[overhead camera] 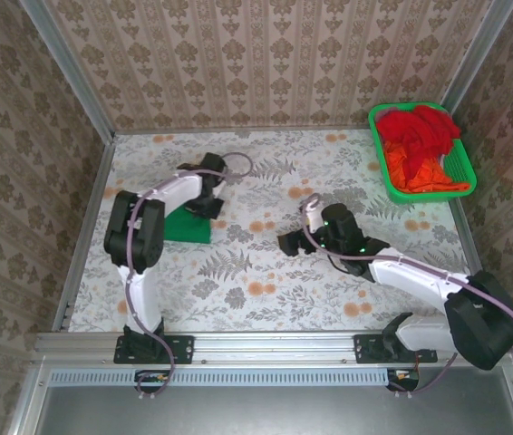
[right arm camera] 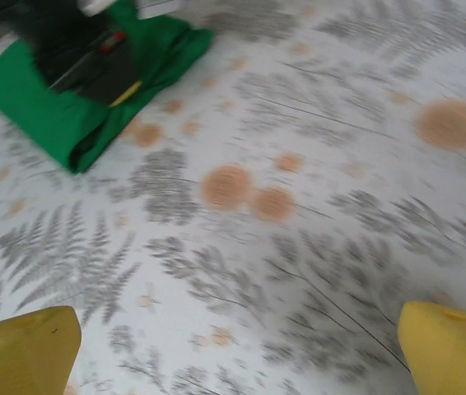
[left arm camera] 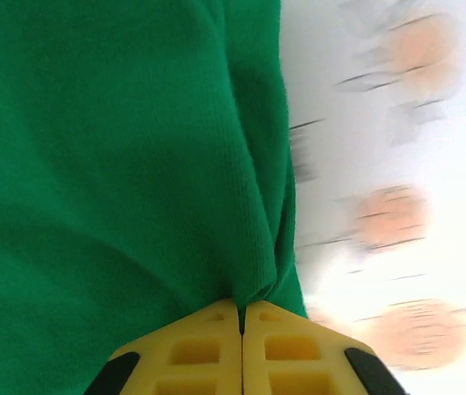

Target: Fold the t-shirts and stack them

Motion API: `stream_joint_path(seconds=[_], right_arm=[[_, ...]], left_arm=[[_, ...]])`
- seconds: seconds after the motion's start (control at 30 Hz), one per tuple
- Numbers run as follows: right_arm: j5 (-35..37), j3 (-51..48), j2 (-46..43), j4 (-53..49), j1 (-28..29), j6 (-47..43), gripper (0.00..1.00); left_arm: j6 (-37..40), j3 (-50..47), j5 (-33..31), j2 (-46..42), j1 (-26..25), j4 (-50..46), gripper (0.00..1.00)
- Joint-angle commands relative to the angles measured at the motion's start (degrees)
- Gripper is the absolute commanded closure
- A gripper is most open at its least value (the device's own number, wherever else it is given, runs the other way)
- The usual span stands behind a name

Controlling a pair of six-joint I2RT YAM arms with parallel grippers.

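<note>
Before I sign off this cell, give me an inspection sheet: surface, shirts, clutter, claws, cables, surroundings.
Surface: table, fern-and-flower pattern, flat.
Job's things: green shirt folded, left of centre; red shirts and orange shirt heaped in the basket, far right corner.
Clutter: nothing seen.
Claws: left claw shut on the green shirt's edge; right claw open above bare table.
Cables: left arm's cable and right arm's cable run along the arms, off the shirts.
Surroundings: patterned walls on three sides; metal rail at near edge.
</note>
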Motion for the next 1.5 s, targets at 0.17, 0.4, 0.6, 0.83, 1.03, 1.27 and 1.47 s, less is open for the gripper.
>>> stream_joint_path(seconds=[0.17, 0.4, 0.6, 0.83, 1.03, 1.27, 1.47], right_arm=[[-5.28, 11.52, 7.77, 9.69, 12.34, -10.60, 0.00], [-6.77, 15.95, 12.24, 10.27, 15.36, -10.57, 0.00], [-4.63, 15.66, 12.47, 8.81, 15.40, -10.86, 0.00], [0.10, 14.21, 10.92, 9.68, 14.28, -11.48, 0.00], [6.35, 10.45, 7.56, 11.21, 8.76, -8.88, 0.00], [18.86, 0.53, -1.66, 11.23, -0.49, -6.79, 0.00], [23.80, -8.92, -10.22, 11.41, -11.10, -9.84, 0.00]], left_arm=[[11.70, -3.60, 1.77, -1.74, 14.34, 2.88, 0.88], [17.65, -1.90, 1.28, -0.21, 23.74, 3.66, 0.88], [20.75, -0.32, 0.76, 0.01, 28.53, 2.68, 0.87], [17.02, -3.61, 1.00, -6.38, 24.38, 7.57, 0.23], [10.85, -12.68, 0.04, -18.23, 16.83, 18.66, 0.00], [7.71, -32.66, 3.15, -36.38, 11.61, 37.20, 0.00], [5.47, -48.47, 6.52, -49.56, 12.22, 50.86, 0.00]])
